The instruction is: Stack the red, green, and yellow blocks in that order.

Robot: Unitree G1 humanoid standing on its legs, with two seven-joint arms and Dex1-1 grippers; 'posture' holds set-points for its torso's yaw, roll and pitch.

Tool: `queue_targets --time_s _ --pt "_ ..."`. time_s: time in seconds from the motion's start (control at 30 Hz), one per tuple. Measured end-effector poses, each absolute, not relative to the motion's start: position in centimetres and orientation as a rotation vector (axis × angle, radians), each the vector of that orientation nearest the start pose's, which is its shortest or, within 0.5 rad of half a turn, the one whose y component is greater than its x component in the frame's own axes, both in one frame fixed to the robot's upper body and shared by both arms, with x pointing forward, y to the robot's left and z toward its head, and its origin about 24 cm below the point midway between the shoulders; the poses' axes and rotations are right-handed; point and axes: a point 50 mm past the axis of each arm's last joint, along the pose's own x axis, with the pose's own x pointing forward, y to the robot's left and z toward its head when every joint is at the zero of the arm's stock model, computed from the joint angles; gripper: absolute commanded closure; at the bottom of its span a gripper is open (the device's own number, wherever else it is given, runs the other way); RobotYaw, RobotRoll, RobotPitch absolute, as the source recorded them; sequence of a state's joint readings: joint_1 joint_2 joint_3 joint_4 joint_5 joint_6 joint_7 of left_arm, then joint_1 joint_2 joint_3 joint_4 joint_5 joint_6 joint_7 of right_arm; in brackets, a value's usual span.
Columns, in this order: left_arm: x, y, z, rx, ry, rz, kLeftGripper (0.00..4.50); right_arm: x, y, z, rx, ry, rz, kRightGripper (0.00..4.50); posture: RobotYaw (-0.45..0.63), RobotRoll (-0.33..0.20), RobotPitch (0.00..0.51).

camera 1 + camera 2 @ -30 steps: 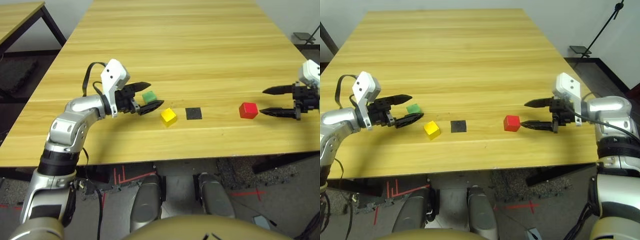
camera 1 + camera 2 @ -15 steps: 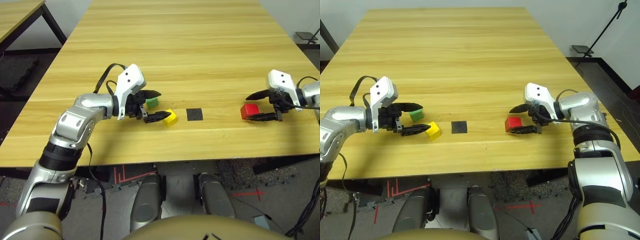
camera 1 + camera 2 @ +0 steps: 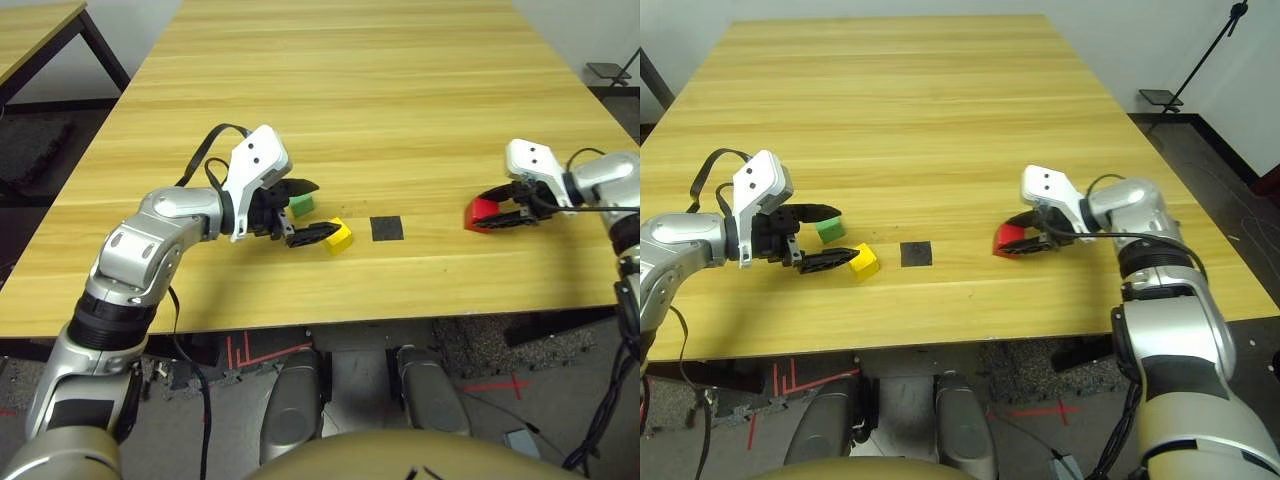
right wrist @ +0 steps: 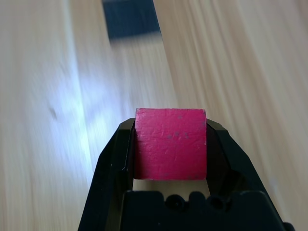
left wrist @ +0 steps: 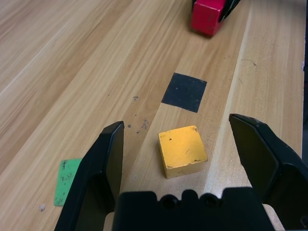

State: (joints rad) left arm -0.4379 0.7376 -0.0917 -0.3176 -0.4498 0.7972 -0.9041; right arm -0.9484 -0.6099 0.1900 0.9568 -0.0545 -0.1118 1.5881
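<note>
Red block (image 4: 170, 143), matte cube, clenched in right end effector (image 3: 1018, 240); left end effector (image 5: 192, 154) released.

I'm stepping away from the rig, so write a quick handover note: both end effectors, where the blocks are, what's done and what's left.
Right end effector: shut on the red block, at the table's right side.
Left end effector: open, its fingers either side of the yellow block, not touching it.
Green block: on the table beside the left end effector.
Black square patch: bare, between the yellow and red blocks.
Done: red block gripped. Nothing stacked yet.
Left: set red down as the base, then green on it, then yellow on top.
</note>
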Motion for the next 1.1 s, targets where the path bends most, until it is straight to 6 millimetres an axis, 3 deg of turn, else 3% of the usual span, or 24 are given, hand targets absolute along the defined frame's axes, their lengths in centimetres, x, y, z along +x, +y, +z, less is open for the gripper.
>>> queue_targets --time_s 0.1,0.33,1.1 --pt "27.1 17.0 16.8 0.311 0.315 -1.055 0.0 35.6 -19.1 15.4 -0.604 0.423 1.476 2.46 0.3 -0.162 0.071" --pt "27.2 17.0 16.9 0.306 0.304 -1.028 0.0 36.2 -15.3 15.0 -0.624 0.433 1.567 2.46 0.37 -0.182 0.077" --pt "26.3 17.3 16.8 0.28 0.264 -0.861 0.0 36.8 -12.3 14.0 -0.706 0.476 1.615 2.46 0.49 -0.226 0.115"
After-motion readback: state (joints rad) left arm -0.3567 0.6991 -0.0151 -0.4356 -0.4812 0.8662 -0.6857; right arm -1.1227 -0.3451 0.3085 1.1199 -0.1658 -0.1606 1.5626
